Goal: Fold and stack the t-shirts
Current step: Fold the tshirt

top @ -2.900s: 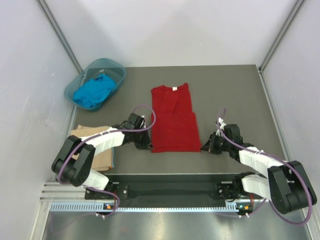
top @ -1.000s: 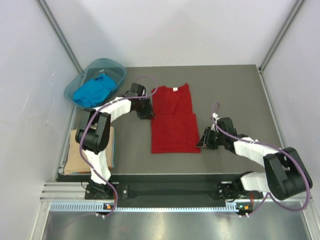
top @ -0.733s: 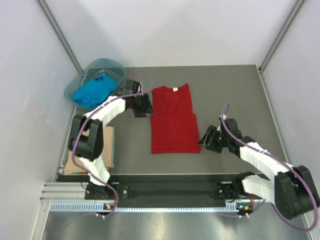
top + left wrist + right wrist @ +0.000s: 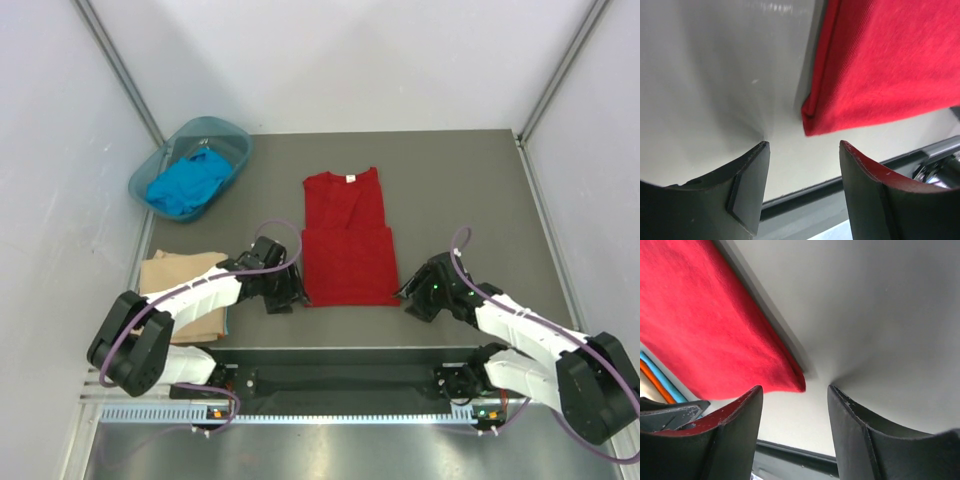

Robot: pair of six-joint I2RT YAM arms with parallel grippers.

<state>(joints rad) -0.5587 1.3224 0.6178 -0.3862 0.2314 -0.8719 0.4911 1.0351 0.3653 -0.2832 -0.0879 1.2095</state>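
Blue shirt bunched in basin, far-left corner. Tan shirt folded, near-left on worktop. Left hand spread, empty, just short of red shirt near-left corner. Red shirt flat mid-worktop, sleeves folded in, collar far. Right hand spread, empty, at its near-right corner.

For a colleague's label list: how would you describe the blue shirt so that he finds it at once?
At the far left corner of the table sits a teal basin. The blue shirt lies crumpled inside it, unlike the red shirt lying flat mid-table and the tan shirt folded at the near left.
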